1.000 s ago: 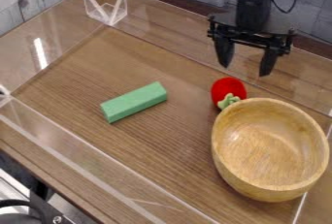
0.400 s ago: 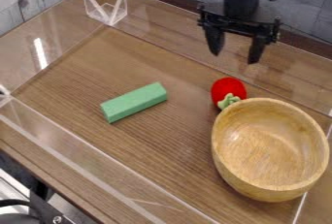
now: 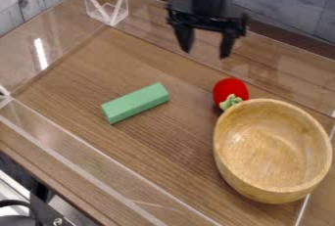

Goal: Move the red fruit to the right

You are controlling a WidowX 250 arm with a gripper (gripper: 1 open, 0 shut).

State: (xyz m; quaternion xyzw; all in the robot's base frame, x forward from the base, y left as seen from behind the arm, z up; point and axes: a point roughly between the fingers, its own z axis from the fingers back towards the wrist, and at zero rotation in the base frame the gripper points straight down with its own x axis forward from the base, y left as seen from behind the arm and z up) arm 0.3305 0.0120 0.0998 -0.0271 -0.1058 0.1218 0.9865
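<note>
The red fruit, small and round with a pale green stem, lies on the wooden table just above the rim of the wooden bowl. My gripper hangs open and empty above the table's far side, up and to the left of the fruit, well apart from it. Its dark fingers point downward.
A large wooden bowl sits at the front right, nearly touching the fruit. A flat green block lies left of centre. Clear plastic walls ring the table, with a fold at the back left.
The gripper has drifted left and slightly back, away from above the fruit, still open. The fruit, block and bowl have not moved.
</note>
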